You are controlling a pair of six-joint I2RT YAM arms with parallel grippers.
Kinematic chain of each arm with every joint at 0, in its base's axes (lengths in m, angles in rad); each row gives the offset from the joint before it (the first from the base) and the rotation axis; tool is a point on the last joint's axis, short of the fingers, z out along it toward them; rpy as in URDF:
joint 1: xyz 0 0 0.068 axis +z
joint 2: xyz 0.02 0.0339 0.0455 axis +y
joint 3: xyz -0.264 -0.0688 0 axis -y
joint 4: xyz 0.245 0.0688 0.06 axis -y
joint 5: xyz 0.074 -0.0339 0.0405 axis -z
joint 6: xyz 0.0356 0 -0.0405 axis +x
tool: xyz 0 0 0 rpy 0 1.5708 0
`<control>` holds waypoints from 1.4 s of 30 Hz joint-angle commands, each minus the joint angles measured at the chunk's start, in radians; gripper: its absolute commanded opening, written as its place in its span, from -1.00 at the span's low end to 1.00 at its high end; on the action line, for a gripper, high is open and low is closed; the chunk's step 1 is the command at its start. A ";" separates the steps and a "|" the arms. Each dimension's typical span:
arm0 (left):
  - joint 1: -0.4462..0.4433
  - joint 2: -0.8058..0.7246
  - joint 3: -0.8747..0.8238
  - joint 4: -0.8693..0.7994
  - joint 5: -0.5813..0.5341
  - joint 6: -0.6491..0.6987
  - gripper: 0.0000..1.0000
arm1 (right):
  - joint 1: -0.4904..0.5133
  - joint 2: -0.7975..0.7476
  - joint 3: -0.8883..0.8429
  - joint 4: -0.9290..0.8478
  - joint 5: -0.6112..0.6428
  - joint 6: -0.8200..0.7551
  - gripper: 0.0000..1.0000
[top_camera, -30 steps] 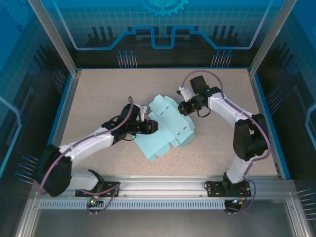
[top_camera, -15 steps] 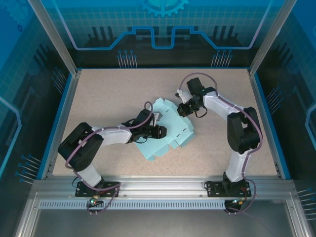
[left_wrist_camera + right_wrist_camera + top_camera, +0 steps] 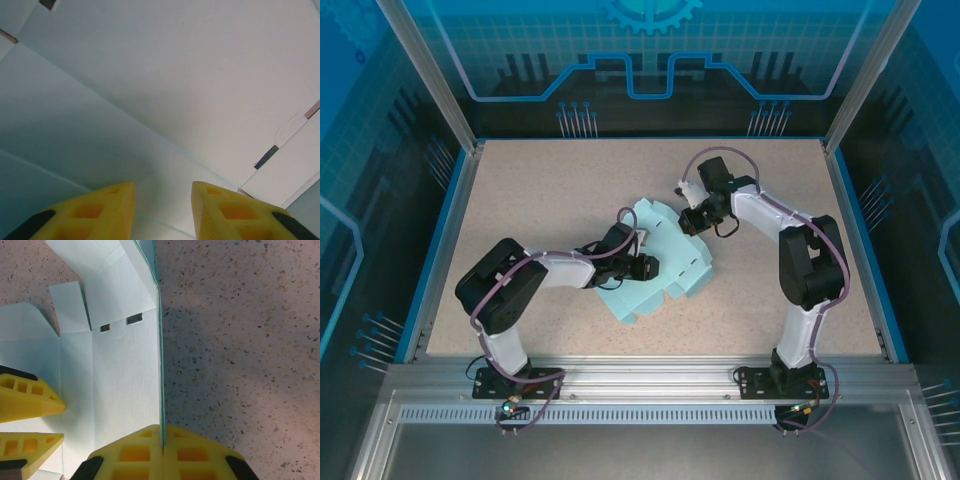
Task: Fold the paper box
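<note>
Box mostly flat, mid-desk; you have both pincers on it.

Your right pincer is clenched on the box: at the sheet's far-right edge, a thin strip of card seen edge-on runs straight in between its shut yellow fingers, with bare speckled desk just to the right. Your left pincer sits low over the left-middle of the sheet, released, fingers part-way apart, pale creased card close beneath them and nothing seen pinched. In your right wrist view its fingers lie over the card near the right pincer, apart from it. Flaps and slots show along the sheet's outer edges.
</note>
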 commanded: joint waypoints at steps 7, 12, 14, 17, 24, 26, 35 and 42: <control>-0.004 0.063 -0.005 0.048 0.015 -0.017 -0.31 | 0.028 -0.066 -0.017 0.014 -0.026 0.042 -1.00; -0.004 0.069 -0.008 0.058 0.021 -0.021 -0.32 | 0.070 -0.120 -0.034 0.016 0.007 0.070 -1.00; -0.004 0.067 -0.009 0.062 0.021 -0.021 -0.33 | 0.089 -0.136 -0.038 0.013 0.026 0.081 -1.00; -0.004 0.067 -0.013 0.070 0.024 -0.023 -0.33 | 0.120 -0.157 -0.039 0.008 0.060 0.098 -1.00; -0.003 0.063 -0.022 0.100 0.029 -0.030 -0.33 | 0.185 -0.158 -0.034 0.010 0.142 0.126 -1.00; -0.003 0.058 -0.024 0.104 0.027 -0.029 -0.33 | 0.200 -0.151 -0.027 0.009 0.164 0.128 -1.00; -0.003 0.043 -0.050 0.139 0.019 -0.026 -0.33 | 0.242 -0.135 -0.023 0.018 0.213 0.148 -0.99; -0.003 0.044 -0.068 0.170 0.013 -0.031 -0.33 | 0.268 -0.129 -0.012 0.025 0.213 0.168 -0.99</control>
